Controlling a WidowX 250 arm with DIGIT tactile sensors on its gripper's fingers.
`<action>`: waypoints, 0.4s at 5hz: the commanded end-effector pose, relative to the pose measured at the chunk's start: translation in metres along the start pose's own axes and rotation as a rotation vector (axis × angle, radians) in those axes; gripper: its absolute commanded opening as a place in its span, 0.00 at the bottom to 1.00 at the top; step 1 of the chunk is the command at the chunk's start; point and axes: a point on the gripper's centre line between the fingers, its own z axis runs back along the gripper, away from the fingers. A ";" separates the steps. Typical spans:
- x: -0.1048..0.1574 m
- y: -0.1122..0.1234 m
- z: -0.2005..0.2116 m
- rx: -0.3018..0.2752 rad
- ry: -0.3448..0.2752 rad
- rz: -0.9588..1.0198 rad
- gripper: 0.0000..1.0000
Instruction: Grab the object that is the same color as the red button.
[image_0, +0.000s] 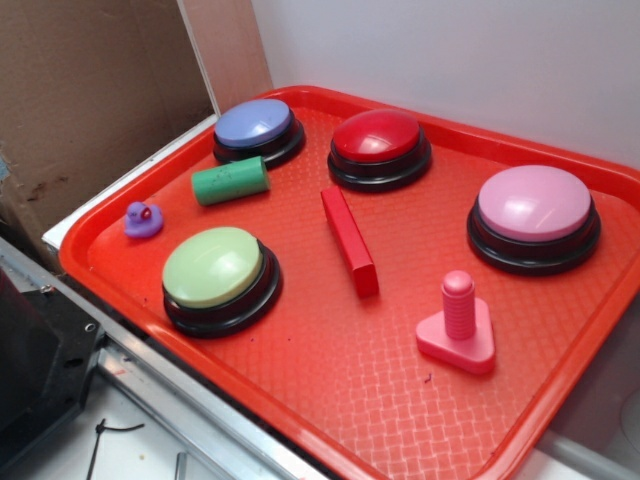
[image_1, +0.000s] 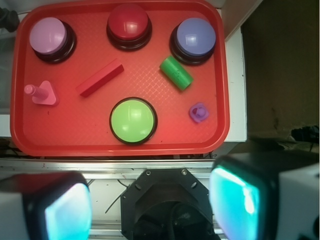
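Observation:
The object, a long narrow red bar (image_0: 349, 240) (image_1: 100, 77), lies flat near the middle of the red tray (image_0: 330, 400) (image_1: 30, 142). The red button (image_0: 379, 147) (image_1: 129, 26), a glossy dome on a black base, stands at the tray's far side just behind the bar. My gripper (image_1: 152, 202) shows only in the wrist view. It hangs high above the robot base, off the tray's near edge and far from the bar. Its two fingers with cyan pads (image_1: 235, 200) stand wide apart with nothing between them, so it is open.
Also on the tray are a pink button (image_0: 534, 216) (image_1: 50, 37), a blue button (image_0: 257, 130) (image_1: 194, 39), a green button (image_0: 218, 277) (image_1: 133, 120), a green cylinder (image_0: 231, 181) (image_1: 176, 73), a pink peg (image_0: 459, 322) (image_1: 41, 93) and a small purple duck (image_0: 143, 219) (image_1: 199, 112). A black robot base (image_1: 170, 205) lies below the gripper.

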 end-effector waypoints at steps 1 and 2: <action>0.000 0.000 0.000 0.000 0.000 0.000 1.00; 0.016 0.004 -0.001 -0.012 0.007 0.068 1.00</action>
